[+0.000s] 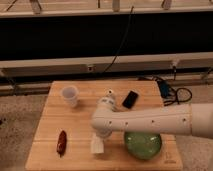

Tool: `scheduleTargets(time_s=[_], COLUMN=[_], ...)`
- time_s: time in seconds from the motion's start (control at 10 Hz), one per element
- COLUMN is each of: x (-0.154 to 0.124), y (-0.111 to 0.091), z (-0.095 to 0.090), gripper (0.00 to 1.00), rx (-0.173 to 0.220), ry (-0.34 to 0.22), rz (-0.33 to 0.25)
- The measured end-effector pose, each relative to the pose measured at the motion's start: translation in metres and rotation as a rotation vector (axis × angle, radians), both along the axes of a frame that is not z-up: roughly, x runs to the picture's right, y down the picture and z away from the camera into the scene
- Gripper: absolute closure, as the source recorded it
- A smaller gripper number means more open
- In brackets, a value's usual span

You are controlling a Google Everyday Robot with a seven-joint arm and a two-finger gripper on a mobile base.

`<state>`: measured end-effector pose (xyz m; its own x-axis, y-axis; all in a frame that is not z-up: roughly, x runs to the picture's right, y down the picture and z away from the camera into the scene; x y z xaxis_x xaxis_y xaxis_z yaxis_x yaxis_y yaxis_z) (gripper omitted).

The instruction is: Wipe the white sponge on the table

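My gripper (100,135) sits right over the white sponge (97,147), and I cannot tell if it is squeezing.

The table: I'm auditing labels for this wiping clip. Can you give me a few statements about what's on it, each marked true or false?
1. The gripper sits right over the white sponge, near the table's front edge. True.
2. The white cup lies tipped on its side. False: it stands upright.
3. The white sponge is between the red-brown object and the green bowl. True.
4. The black phone sits inside the green bowl. False: it lies on the table, apart from the bowl.
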<state>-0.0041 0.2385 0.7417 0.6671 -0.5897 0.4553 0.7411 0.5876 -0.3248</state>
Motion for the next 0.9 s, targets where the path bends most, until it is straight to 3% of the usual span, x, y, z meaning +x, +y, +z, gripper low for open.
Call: scheduleTargets(time_s=[0.3, 0.9], x=[0.009, -0.038], y=[-0.010, -0.010], z=[0.011, 0.046], gripper=[1.00, 1.00], rx=[0.016, -0.013], ry=[0.023, 0.009], rz=[0.015, -0.029])
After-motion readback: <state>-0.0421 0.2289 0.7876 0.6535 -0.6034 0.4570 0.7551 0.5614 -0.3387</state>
